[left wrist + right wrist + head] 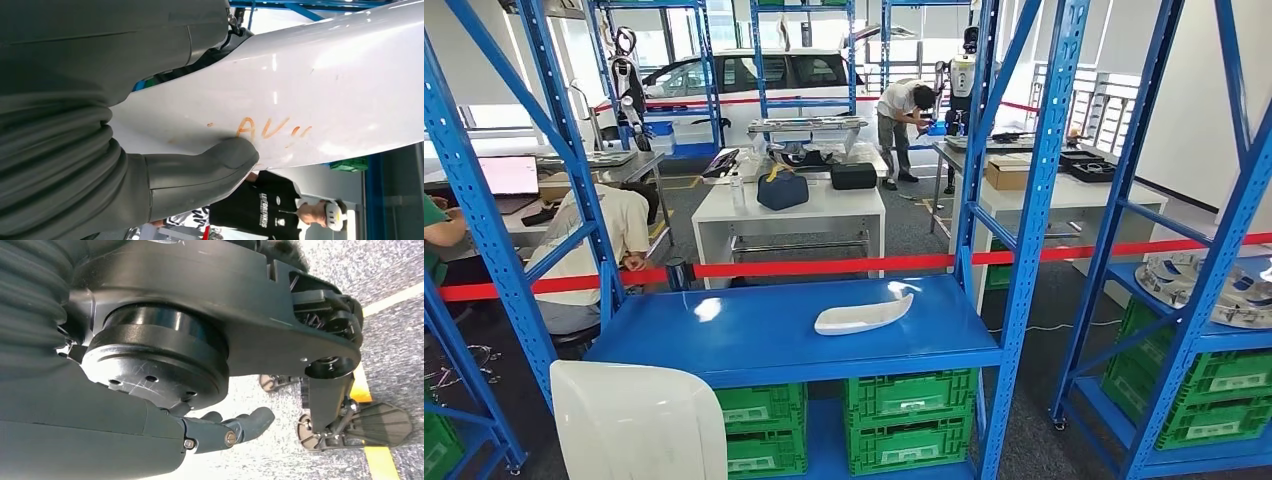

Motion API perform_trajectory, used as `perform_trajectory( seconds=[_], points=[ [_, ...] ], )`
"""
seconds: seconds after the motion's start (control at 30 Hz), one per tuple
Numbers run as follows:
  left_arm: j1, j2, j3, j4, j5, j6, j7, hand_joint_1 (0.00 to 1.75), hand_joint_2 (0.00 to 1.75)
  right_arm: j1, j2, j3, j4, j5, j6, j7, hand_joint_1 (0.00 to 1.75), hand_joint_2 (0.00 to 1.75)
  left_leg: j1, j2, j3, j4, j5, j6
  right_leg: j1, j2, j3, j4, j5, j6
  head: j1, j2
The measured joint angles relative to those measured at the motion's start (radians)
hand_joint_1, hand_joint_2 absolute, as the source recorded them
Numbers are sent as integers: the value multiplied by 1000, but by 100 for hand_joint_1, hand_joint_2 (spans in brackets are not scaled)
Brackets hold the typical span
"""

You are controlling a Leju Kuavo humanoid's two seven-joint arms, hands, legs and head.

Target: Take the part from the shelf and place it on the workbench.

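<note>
A large white curved panel point(634, 420) rises at the lower left of the head view, in front of the blue shelf. In the left wrist view my left hand point(165, 175) grips this panel point(310, 85). The thumb point(220, 160) presses on its glossy face beside orange handwritten marks, and the darker fingers lie behind the panel's edge. A smaller white elongated part point(864, 315) lies on the blue shelf board point(754, 340), right of centre. My right hand point(225, 432) hangs over grey carpet, fingers loosely extended and holding nothing.
Blue shelf uprights point(1034, 230) frame the bay, with green crates point(909, 415) below the board. A red barrier tape point(824, 267) runs behind the shelf. Beyond it stands a white table point(824, 212) with bags. People work at the left and at the back. A right-hand shelf holds round parts point(1194, 285).
</note>
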Motion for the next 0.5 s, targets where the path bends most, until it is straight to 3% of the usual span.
perform_trajectory(
  seconds=[0.03, 0.1, 0.13, 0.17, 0.27, 0.3, 0.33, 0.37, 0.43, 0.5],
  points=[
    [0, 0, 2, -1, 2, 0, 0, 175, 175, 0, 0, 0, 0, 1, 1, 0, 0, 175, -4, -1, 15, -32, -13, 9, 0, 1, -2, -2, 11, 7, 0, 0],
    [2, 1, 10, -1, 6, 0, -1, 175, 175, 1, 0, 0, 0, 2, 2, 1, 0, 175, -7, 0, 2, -39, -1, 32, -3, 2, -6, -10, 32, 20, 0, 0],
    [2, 2, 13, -1, 7, 0, -2, 175, 175, 2, -1, 0, 0, 2, 3, 2, 0, 175, -7, 3, -8, -38, 11, 43, -5, 3, -12, -6, 24, 26, 0, 0],
    [2, 2, 16, 0, 8, 0, -3, 175, 175, 3, -1, 0, 0, 2, 3, 3, 0, 175, -6, 5, -21, -40, 24, 53, -6, 4, -21, 14, -5, 30, 1, -1],
    [3, 2, 24, -1, 10, 0, -6, 175, 175, 3, -2, 0, 0, 2, 3, 5, 0, 175, -8, 7, -68, -37, 65, 66, -4, 8, -62, 182, -161, 33, 3, -1],
    [4, 2, 27, -1, 10, 0, -7, 175, 175, 3, -2, 0, 0, 2, 3, 5, 0, 175, -10, 7, -87, -35, 79, 67, -2, 8, -69, 241, -187, 32, 3, -1],
    [4, 2, 31, -1, 11, -1, -7, 175, 175, 3, -2, 0, 0, 2, 3, 5, 0, 175, -12, 8, -107, -31, 93, 66, -1, 9, -61, 276, -186, 31, 4, -1],
    [4, 2, 35, -1, 12, -1, -8, 175, 175, 3, -2, 0, 0, 2, 3, 5, 0, 175, -12, 8, -128, -26, 105, 65, 0, 9, -38, 278, -166, 28, 4, -1],
    [4, 2, 40, -2, 12, -1, -9, 175, 175, 2, -2, 0, 0, 1, 3, 5, 0, 175, -13, 9, -164, -13, 125, 59, 2, 9, 54, 185, -130, 22, 6, -1],
    [4, 2, 44, -5, 13, -2, -9, 175, 175, 0, -2, 0, 0, 0, 4, 5, 0, 175, -15, 9, -186, -3, 142, 49, 7, 11, 143, 53, -151, 13, 6, -1]
  ],
)
